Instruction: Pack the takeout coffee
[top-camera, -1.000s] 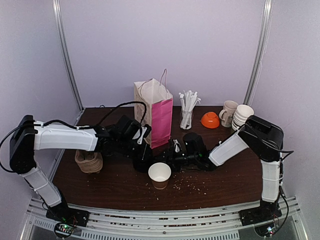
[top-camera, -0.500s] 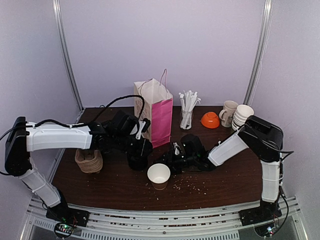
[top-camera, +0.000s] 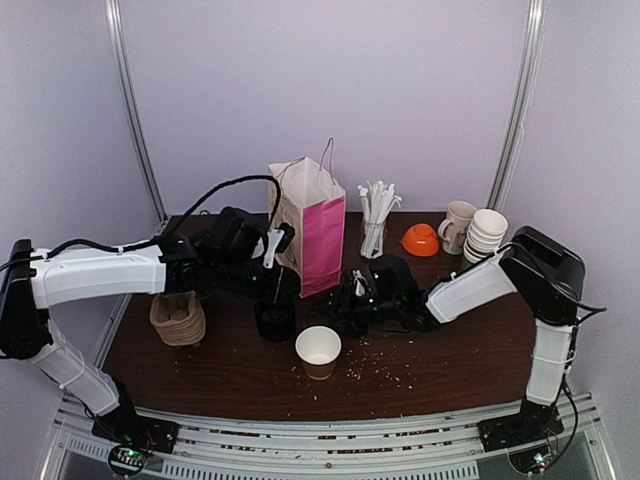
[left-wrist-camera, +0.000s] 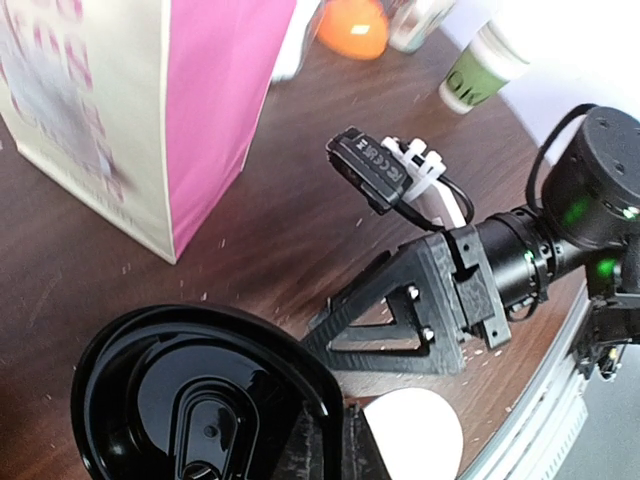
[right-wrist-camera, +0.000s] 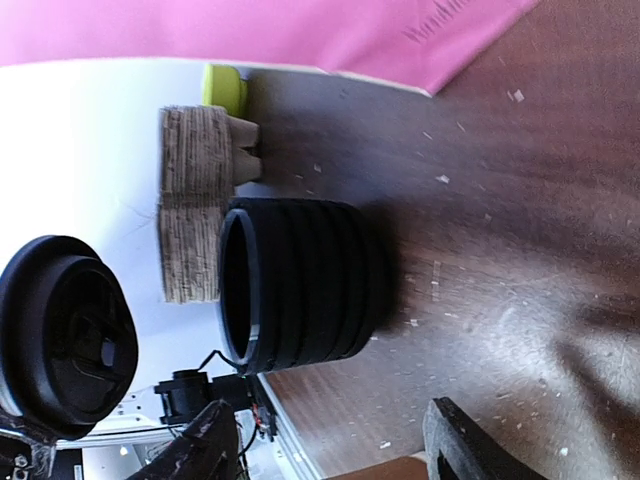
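Note:
The takeout coffee's brown paper cup (top-camera: 318, 350) stands open-topped, white inside, near the table's front middle; its rim (left-wrist-camera: 415, 435) shows low in the left wrist view. My left gripper (top-camera: 275, 288) (left-wrist-camera: 345, 440) is shut on the rim of a black dome lid (left-wrist-camera: 190, 400) (right-wrist-camera: 65, 335), held just above a ribbed black stack of lids (top-camera: 275, 320) (right-wrist-camera: 300, 285). My right gripper (top-camera: 338, 312) (right-wrist-camera: 335, 450) stands open to the right of that stack, with nothing between its fingers (right-wrist-camera: 460, 450).
A pink-and-white paper bag (top-camera: 312, 228) stands upright behind the grippers. A pile of cardboard carriers (top-camera: 178, 320) lies at the left. A glass of straws (top-camera: 375, 225), an orange bowl (top-camera: 421, 240), a beige mug (top-camera: 457, 225) and stacked paper cups (top-camera: 487, 235) fill the back right.
My left gripper has risen with the lid, off the black stack. My right gripper has opened and pulled a little to the right, away from the stack.

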